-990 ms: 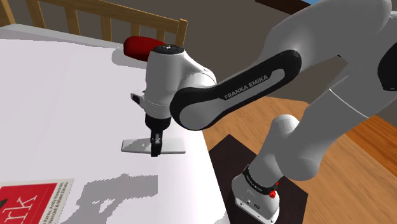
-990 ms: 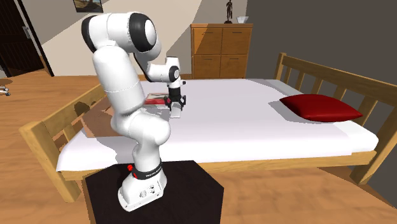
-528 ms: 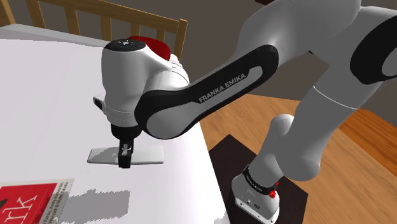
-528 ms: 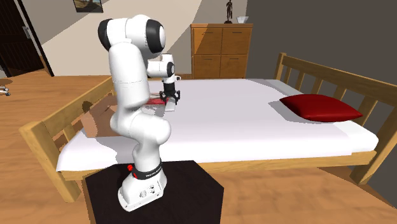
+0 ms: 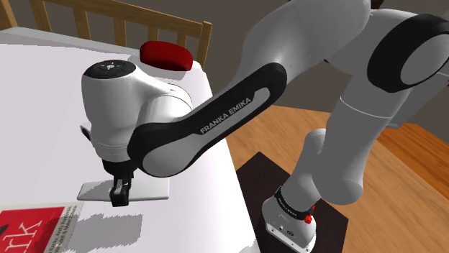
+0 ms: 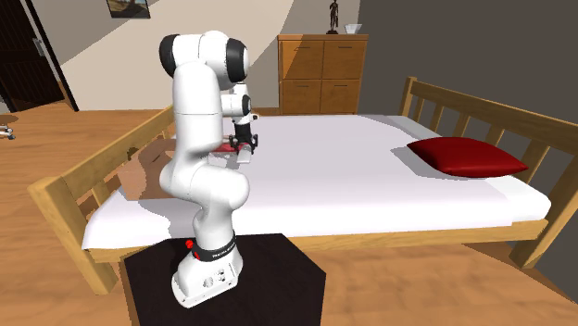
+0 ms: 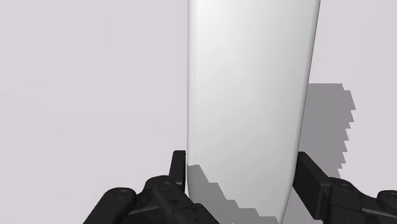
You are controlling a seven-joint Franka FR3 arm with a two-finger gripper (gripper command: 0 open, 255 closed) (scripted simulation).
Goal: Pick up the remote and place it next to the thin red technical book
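End effector [image 5: 119, 194] clamped on pale grey remote [image 5: 92, 191], fingers [image 7: 178, 168] tight against both long sides, remote held flat just over white bed [image 5: 57, 86], near red book [image 5: 29, 228], red pillow [image 5: 164, 54] well apart.

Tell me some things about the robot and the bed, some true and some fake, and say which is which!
1. The gripper is holding a pale grey remote. True.
2. The pillow on the bed is blue. False: it is red.
3. A red book lies on the bed. True.
4. The remote is lying on the wooden floor. False: the black fingers clasp it over the white bed, near the book.
5. The robot stands on a dark box beside the bed. True.
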